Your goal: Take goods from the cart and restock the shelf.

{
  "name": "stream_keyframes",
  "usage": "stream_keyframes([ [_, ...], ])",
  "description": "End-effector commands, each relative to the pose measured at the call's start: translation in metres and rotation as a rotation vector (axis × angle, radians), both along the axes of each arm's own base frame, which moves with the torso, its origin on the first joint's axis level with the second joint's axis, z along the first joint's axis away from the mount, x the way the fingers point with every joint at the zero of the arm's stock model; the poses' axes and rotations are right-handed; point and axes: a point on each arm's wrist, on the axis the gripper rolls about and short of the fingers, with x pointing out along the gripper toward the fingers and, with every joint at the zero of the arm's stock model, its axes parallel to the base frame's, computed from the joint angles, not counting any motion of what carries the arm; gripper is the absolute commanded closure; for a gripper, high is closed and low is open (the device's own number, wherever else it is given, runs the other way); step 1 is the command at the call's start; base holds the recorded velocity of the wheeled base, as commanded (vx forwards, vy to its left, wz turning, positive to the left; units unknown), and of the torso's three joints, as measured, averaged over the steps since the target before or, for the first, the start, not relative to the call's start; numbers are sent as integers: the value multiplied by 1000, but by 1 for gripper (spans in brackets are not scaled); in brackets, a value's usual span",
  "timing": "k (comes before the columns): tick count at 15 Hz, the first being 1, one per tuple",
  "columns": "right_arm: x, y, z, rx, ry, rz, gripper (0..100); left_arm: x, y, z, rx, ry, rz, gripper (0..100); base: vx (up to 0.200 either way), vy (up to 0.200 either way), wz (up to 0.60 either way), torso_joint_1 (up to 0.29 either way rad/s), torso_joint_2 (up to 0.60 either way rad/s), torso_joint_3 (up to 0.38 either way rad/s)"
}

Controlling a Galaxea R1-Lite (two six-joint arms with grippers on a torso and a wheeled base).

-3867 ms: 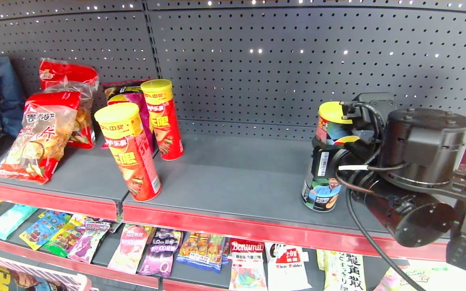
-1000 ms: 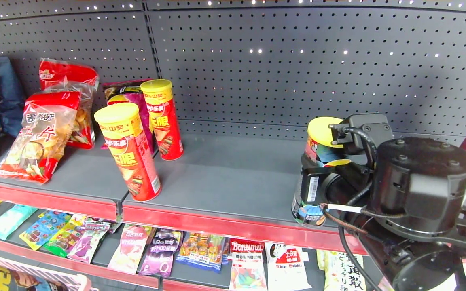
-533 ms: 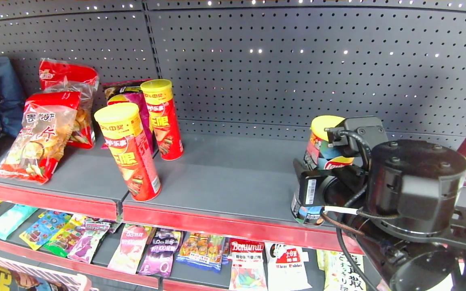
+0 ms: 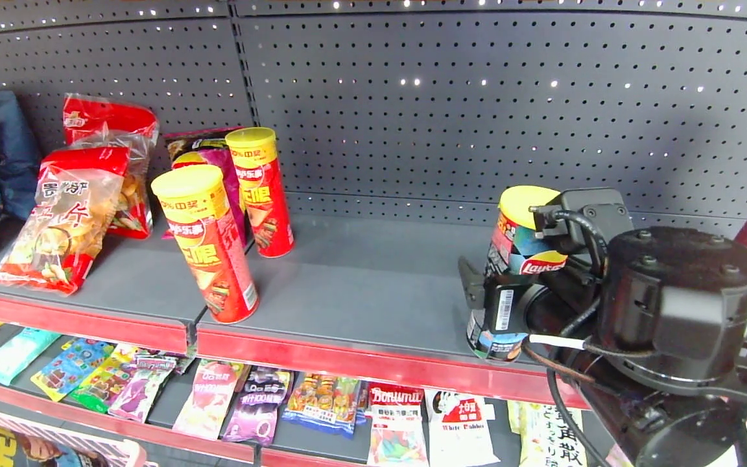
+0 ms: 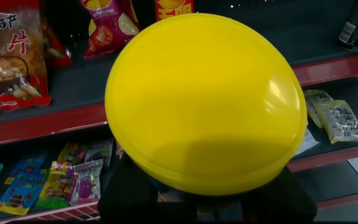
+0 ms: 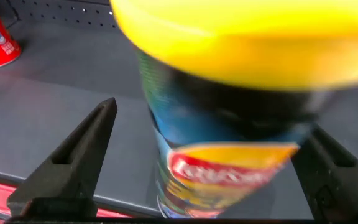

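1. Chip can (image 6: 222, 177) with a yellow lid stands upright between the fingers (image 6: 73, 165) of the right gripper (image 6: 211, 121). The jaws are spread wide, with a gap on each side, so they grip nothing.
2. It rests on the grey shelf (image 4: 373, 285), close to the red front edge and towards the right end. This can looks placed; the right arm has only to draw back without knocking it.
3. A second can (image 5: 204, 99), seen lid-on, sits above the left gripper (image 5: 197, 202) and well clear of the shelving. I judge it to be gripped there, though the fingers are hidden beneath it. It has yet to be shelved.
4. Farther left on the shelf stand two red cans (image 4: 208, 243) and some snack bags (image 4: 65, 217), with open space between them and the new can. How many goods remain to be fetched cannot be told.
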Motion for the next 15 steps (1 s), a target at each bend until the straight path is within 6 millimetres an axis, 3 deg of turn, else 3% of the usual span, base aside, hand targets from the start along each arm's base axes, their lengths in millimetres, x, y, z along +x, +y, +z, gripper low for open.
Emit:
stream_keyframes([
  [1, -7, -6, 2, 8, -4, 9, 0, 1, 0, 0, 1, 4, 0, 100, 0, 0, 0, 0, 0, 0],
  [6, -28, -26, 12, 49, -28, 33, 0, 7, -1, 0, 5, 39, -8, 100, 0, 0, 0, 0, 0, 0],
  [11, -72, -44, -1, 44, -11, 171, 0, 13, -2, 1, 10, 73, -2, 100, 0, 0, 0, 0, 0, 0],
  [15, -78, -56, 6, 132, -21, 200, 0, 13, -2, 1, 10, 70, 1, 100, 0, 0, 0, 0, 0, 0],
])
